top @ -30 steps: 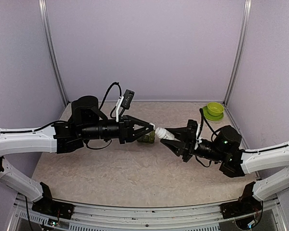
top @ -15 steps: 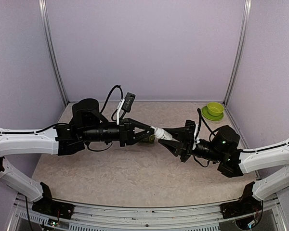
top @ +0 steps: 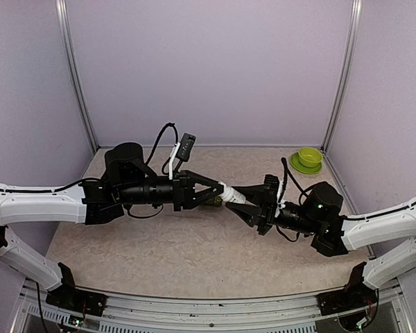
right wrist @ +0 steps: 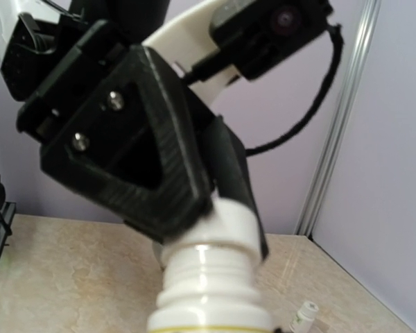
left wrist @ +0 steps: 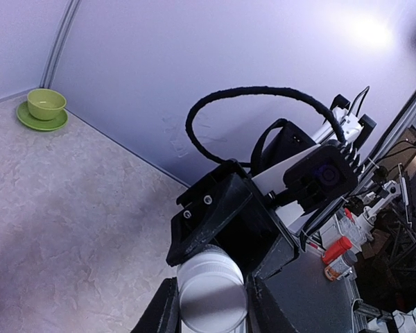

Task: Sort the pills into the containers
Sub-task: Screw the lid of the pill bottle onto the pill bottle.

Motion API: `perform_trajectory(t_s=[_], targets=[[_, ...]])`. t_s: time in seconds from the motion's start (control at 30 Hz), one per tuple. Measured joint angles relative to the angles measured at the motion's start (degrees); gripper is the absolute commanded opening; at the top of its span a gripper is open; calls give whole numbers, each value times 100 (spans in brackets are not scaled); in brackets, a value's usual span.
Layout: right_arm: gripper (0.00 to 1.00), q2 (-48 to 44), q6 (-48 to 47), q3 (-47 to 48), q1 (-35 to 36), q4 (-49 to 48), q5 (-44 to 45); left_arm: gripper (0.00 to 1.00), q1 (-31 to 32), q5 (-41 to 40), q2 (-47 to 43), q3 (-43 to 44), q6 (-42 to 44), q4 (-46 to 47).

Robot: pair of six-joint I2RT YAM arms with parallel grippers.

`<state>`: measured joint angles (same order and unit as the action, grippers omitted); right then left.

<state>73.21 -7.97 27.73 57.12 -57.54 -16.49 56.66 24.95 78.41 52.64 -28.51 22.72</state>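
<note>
Left gripper (top: pixel 220 191) pinching cap (right wrist: pixel 233 216) of white bottle (top: pixel 234 196) — right gripper (top: pixel 249 202) apparently clamping body.

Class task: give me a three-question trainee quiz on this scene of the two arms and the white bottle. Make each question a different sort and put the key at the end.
1. True or false: the white bottle is lying on the table.
2. Multiple choice: what is the left gripper clamped on? A a spoon; B the bottle's cap; C nothing at all.
3. Fill in: the lime-green bowl in the far right corner stands on a ___.

Key
1. False: it is held in the air between the two arms, and the right gripper grips its body.
2. B.
3. saucer.
</note>
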Motion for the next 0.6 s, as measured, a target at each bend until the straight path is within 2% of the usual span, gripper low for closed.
perform_trajectory(t_s=[0.4, 0.6], targets=[[28, 46, -35, 52, 48, 15, 98, 26, 2, -20, 63, -2, -63, 28], [28, 46, -256, 52, 105, 201, 498, 26, -20, -190, 188, 33, -133, -20]])
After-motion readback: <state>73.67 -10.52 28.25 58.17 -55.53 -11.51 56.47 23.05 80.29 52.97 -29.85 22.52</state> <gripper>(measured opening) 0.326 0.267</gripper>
